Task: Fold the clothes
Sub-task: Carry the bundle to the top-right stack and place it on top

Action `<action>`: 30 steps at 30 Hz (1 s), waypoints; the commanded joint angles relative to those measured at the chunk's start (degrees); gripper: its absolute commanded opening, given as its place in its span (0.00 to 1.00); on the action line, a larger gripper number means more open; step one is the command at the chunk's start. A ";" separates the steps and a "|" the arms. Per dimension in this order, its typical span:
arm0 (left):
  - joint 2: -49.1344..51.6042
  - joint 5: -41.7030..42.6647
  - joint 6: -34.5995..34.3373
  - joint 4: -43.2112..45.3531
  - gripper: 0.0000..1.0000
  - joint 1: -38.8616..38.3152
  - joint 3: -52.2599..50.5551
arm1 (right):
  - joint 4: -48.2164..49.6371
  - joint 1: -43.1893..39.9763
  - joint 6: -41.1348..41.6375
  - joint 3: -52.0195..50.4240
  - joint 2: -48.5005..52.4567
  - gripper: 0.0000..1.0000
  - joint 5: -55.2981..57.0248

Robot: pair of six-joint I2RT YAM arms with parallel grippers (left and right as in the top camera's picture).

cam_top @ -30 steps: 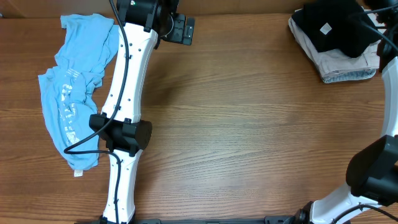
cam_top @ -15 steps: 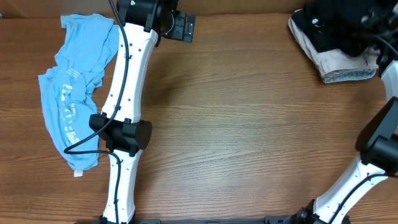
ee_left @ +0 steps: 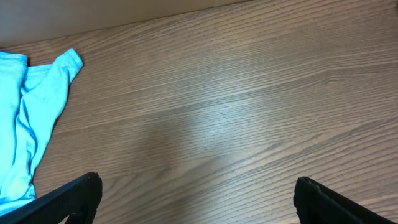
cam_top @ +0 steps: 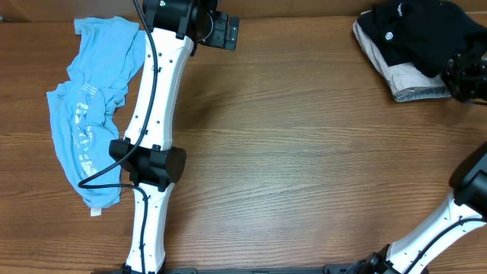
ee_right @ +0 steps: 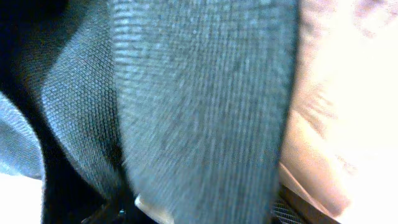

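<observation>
The tabletop (cam_top: 304,152) lay bare across its middle, and that seemed the proper ground for any folding. The step in hand appeared to be the right arm's (cam_top: 437,228) work at the pile in the far right corner. Whether it was settling the top piece or taking it could not be told. Either way, the move would go best straight up and down, since a sideways drag would likely pull the layers apart or tug the lower piece off toward the right edge. The right jaws sat at the pile's near right side. Their camera was so deep in cloth that one could not tell whether they gripped anything.

The left arm (cam_top: 156,91) reached from the near edge to the far edge. The left jaws stood wide apart over bare wood with nothing between them, well placed to swing left for a collar or hem.

The blue shirt (cam_top: 91,114) sprawled along the left edge up to the far left corner, crumpled and twisted, with pale print showing and a sleeve (ee_left: 59,65) poking out. It was plainly unfolded. The black garment (cam_top: 411,30) lay rumpled on top of the pile, and a small pale mark showed on it. The beige garment (cam_top: 407,76) lay flatter beneath, its near edge showing.
</observation>
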 commanded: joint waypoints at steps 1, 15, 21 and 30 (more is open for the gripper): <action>-0.44 -0.52 -0.61 0.15 1.00 0.15 -0.26 | -3.50 -0.74 -7.78 1.01 -6.19 0.65 1.66; -0.44 -0.55 -0.59 0.13 1.00 0.15 -0.26 | -8.98 2.36 -13.86 1.01 -21.73 0.60 12.31; -0.35 -0.55 -0.59 0.11 1.00 0.15 -0.26 | 6.19 10.99 -14.93 0.98 -21.00 0.04 25.07; -0.33 -0.57 -0.57 0.00 1.00 0.17 -1.99 | 27.89 19.82 -14.71 0.98 -12.50 0.91 42.99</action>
